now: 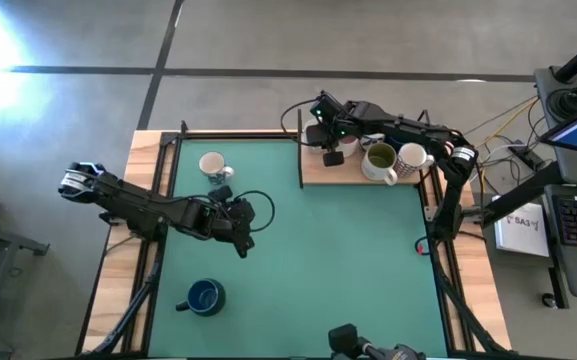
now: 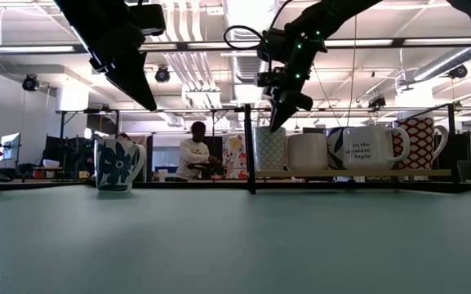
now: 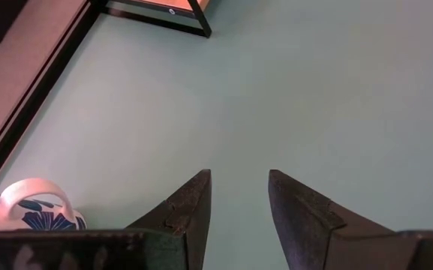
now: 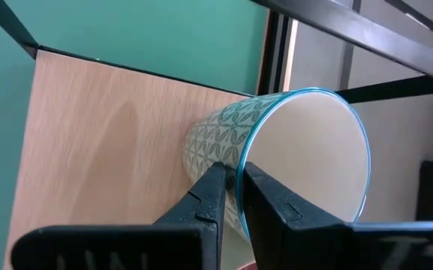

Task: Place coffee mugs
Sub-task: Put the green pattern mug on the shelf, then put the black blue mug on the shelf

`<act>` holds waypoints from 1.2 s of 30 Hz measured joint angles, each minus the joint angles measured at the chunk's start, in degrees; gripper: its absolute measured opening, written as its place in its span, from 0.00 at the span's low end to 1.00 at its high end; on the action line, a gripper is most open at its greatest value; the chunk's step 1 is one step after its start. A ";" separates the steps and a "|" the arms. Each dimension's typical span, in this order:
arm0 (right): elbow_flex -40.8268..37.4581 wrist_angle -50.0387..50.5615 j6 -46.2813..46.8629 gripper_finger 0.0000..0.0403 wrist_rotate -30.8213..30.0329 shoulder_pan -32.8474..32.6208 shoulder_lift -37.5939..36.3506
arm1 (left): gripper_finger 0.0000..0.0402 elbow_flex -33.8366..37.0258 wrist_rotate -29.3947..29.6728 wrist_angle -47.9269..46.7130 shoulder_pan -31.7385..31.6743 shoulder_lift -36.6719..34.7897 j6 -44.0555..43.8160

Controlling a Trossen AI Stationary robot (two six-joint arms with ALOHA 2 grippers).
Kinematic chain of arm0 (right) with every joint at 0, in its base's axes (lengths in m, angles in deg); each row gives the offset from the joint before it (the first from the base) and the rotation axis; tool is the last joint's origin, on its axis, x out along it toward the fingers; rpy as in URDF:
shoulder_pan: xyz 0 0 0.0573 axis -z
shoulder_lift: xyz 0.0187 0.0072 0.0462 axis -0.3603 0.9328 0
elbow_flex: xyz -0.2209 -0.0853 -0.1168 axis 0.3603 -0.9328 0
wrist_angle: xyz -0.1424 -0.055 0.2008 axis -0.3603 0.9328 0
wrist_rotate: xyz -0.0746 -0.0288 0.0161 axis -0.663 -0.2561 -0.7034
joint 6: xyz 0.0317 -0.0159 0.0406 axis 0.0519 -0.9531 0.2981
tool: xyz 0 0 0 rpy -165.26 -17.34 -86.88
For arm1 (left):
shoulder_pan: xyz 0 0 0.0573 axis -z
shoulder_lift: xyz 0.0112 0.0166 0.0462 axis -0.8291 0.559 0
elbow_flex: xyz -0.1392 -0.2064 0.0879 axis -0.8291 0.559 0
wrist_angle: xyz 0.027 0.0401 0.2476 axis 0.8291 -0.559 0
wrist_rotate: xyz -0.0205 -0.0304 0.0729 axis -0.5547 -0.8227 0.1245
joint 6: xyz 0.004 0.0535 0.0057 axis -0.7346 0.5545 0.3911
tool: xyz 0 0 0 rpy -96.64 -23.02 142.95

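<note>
Meanwhile, right hand (image 4: 233, 196) grips the patterned mug's (image 4: 276, 142) rim beside shelf mugs (image 1: 396, 160); left hand (image 3: 239, 217) hangs open.

Readable text, this moment:

1. White mug (image 2: 369, 149) on the wooden shelf (image 2: 357, 172), low view, about 3 o'clock of picture centre. Dark lettering on its side, three lines; the words "let the", "adventure" and "begin" can be made out, small, the middle line least certain.

2. White box (image 1: 524, 226) beside the table, high view, about 3 o'clock. Dark print on its top looks like "SA3" with a further character or two; not legible beyond that.

No other lettering, numbers or brand marks can be read. Patterned mugs carry leaf, floral or geometric decoration only, no words. Wrist views show no text.
</note>
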 joint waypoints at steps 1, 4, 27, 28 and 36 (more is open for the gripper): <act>0.00 -0.18 0.00 0.08 -0.02 -0.02 0.00 | 0.29 0.02 0.01 -0.01 0.00 0.00 0.00; 0.00 -0.72 0.00 0.08 -0.01 -0.05 0.00 | 0.29 0.01 0.00 -0.01 0.00 0.00 -0.12; 0.02 0.59 7.03 0.25 -3.11 -0.58 -1.33 | 0.29 0.02 -0.20 -0.05 0.00 0.02 -0.55; 0.02 0.97 7.73 0.25 -3.09 -0.65 -1.89 | 0.29 0.02 -0.22 -0.03 0.00 0.01 -0.55; 0.07 7.45 16.75 0.23 -2.75 -3.25 -6.39 | 0.29 0.02 -0.20 -0.23 -0.23 0.02 -1.56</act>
